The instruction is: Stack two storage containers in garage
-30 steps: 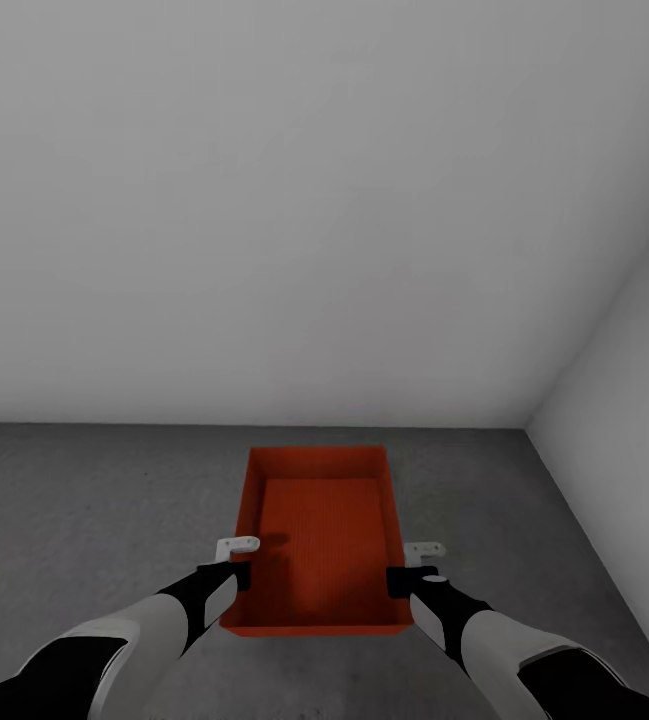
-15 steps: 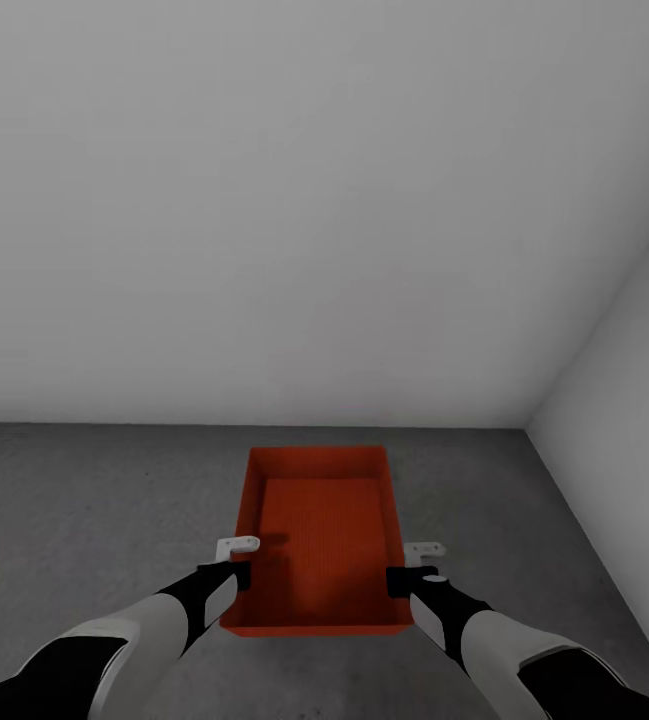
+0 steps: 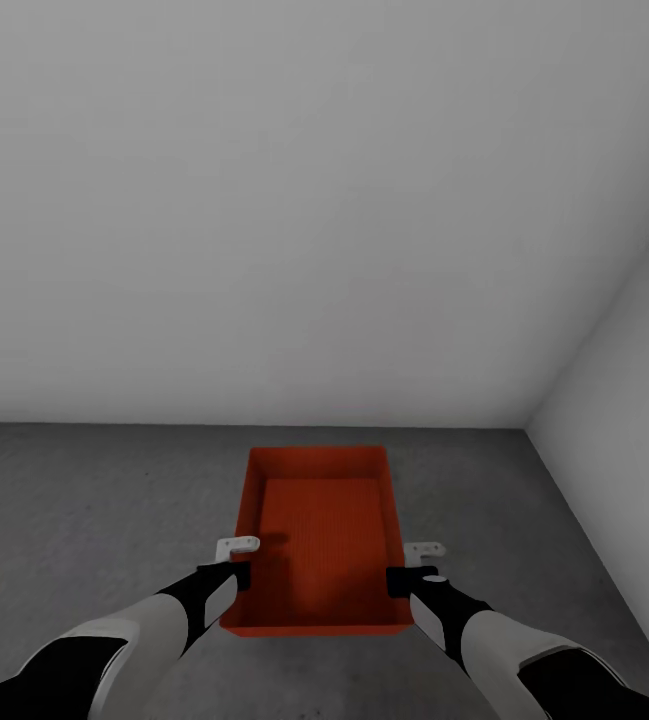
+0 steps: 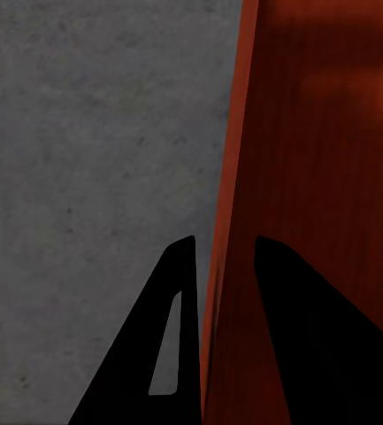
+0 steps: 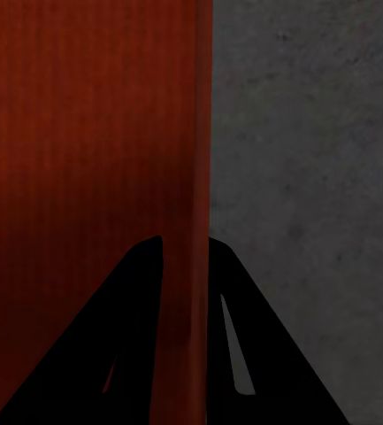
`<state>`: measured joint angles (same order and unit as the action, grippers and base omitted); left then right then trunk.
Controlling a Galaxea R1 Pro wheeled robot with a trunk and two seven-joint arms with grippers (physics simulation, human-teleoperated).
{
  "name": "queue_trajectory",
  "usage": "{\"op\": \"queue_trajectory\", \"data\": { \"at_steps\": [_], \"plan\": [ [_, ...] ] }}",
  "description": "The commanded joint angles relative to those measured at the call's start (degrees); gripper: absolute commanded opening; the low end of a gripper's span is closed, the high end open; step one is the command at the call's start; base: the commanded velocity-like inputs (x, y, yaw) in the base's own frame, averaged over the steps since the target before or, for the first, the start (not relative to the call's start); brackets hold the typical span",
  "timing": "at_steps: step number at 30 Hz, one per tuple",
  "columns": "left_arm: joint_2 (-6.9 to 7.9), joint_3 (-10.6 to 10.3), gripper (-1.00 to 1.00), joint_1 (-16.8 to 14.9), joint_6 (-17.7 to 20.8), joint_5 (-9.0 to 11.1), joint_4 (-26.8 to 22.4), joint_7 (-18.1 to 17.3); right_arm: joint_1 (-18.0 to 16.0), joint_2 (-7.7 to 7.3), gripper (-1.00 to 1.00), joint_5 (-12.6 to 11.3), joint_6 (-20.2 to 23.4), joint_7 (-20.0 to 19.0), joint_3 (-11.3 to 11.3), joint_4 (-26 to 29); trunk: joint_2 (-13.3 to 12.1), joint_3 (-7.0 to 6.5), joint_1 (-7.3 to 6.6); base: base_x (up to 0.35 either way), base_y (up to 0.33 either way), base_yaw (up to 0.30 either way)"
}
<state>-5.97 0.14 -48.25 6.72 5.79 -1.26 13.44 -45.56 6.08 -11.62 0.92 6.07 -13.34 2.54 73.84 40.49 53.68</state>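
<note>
One storage container (image 3: 316, 540) sits low centre in the head view, on or just above the dark concrete floor (image 3: 84, 500) of the garage, near the corner where two pale grey walls (image 3: 314, 200) meet at the right of the frame. Its long axis runs straight away from the robot, toward the far wall; open top, nothing inside. The left end effector (image 3: 232, 562) straddles the left long wall at lower centre-left, the right end effector (image 3: 416, 566) the right long wall at lower centre-right, level with one another and toward the near end of the bin, so neither arm is nearer. The container lies between them; any lowering or release turns on both rims being let go together. The left wrist view shows the left end effector (image 4: 216, 328) with dark fingers set narrow, one on each side of the orange-red wall, apparently pinching it; the right wrist view shows the right end effector (image 5: 184, 319) likewise, narrow on the opposite wall. Both wrist views show rough floor beyond the outer wall face; the head view alone gives the whole outline and the corner. Whether the base touches the floor cannot be told. Only this one bin shows here.
</note>
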Motion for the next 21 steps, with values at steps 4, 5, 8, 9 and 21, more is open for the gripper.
{"op": "queue_trajectory", "data": {
  "at_steps": [4, 5, 8, 9, 21],
  "plan": [
    [0.26, 1.3, -1.0, -0.1, -0.3, -0.3, -0.3, 0.9, 0.0, -0.01, -1.0, -0.9, 0.1, 0.3, 0.2, -0.2, 0.0, 0.04, 0.0, 0.0, 0.0, 0.0],
    [0.26, 1.3, -1.0, 0.0, -0.3, -0.3, -0.3, 0.9, 0.0, -0.01, -1.0, -0.9, 0.1, 0.3, 0.2, -0.2, 0.0, 0.04, 0.0, 0.0, 0.0, 0.0],
    [0.25, 1.3, -1.0, -0.1, -0.3, -0.3, -0.3, 0.9, 0.0, -0.02, -1.0, -0.9, 0.0, 0.3, 0.2, -0.2, 0.4, 0.22, 0.22, 0.0, 0.0, 0.0],
    [0.25, 1.3, -1.0, -0.1, -0.3, -0.3, -0.3, 0.9, 0.0, -0.02, -1.0, -0.9, 0.0, 0.3, 0.2, -0.2, 0.8, 0.4, 0.44, 0.0, 0.0, 0.0],
    [0.25, 1.3, -1.0, -0.1, -0.3, -0.3, -0.3, 0.9, 0.0, -0.03, -1.0, -0.9, 0.1, 0.2, 0.2, -0.2, 5.6, 2.56, 3.07, 0.0, 0.0, 0.0]
  ]
}}
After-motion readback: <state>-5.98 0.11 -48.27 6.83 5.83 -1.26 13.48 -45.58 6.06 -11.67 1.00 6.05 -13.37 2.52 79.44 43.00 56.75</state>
